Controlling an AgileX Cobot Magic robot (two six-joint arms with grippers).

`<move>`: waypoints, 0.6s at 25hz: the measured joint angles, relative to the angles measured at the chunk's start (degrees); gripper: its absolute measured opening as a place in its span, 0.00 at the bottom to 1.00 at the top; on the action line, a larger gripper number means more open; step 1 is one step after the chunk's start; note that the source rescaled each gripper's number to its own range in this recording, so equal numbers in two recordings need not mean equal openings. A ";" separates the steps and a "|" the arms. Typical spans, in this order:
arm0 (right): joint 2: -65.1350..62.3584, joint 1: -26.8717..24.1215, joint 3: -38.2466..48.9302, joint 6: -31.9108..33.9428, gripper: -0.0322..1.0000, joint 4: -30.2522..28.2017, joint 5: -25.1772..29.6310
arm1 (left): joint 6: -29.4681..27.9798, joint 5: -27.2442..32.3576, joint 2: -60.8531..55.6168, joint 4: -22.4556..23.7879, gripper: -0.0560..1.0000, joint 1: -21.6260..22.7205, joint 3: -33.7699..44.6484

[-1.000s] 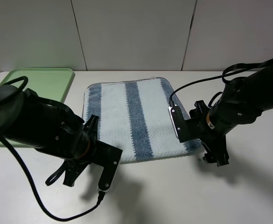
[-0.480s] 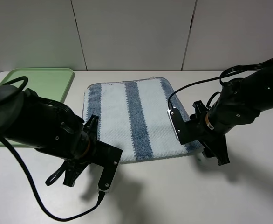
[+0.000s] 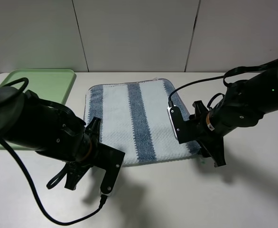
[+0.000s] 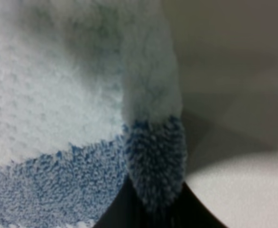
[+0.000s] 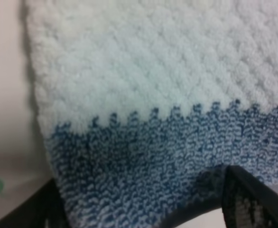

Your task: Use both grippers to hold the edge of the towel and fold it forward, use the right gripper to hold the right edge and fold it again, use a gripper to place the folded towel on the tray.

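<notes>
Open tabletop (image 3: 177, 199) lies before the towel's near hem. Left gripper (image 3: 93, 127) is pinched closed on the front-left corner of the towel (image 3: 129, 118). Right gripper (image 3: 209, 153) has its jaws wide, astride the front-right edge. Towel lies flat, mid-tabletop. Tray (image 3: 44, 80) sits far left, just apart from it.

Place I'm operating in: robot test lab. Evidence: plain white table (image 3: 177, 199); bare pale panelled wall (image 3: 139, 33) at twelve o'clock; black cabled left arm (image 3: 39, 128) at eight o'clock, right arm (image 3: 253, 102) at three.
</notes>
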 joint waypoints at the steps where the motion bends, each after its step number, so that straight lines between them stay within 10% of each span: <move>1: 0.00 0.00 0.00 0.00 0.70 0.18 0.00 | 0.00 0.00 0.00 0.00 0.05 0.00 0.00; 15: 0.70 0.00 0.18 0.00 0.09 2.06 1.88 | -0.06 -0.05 0.00 0.00 0.05 0.00 0.00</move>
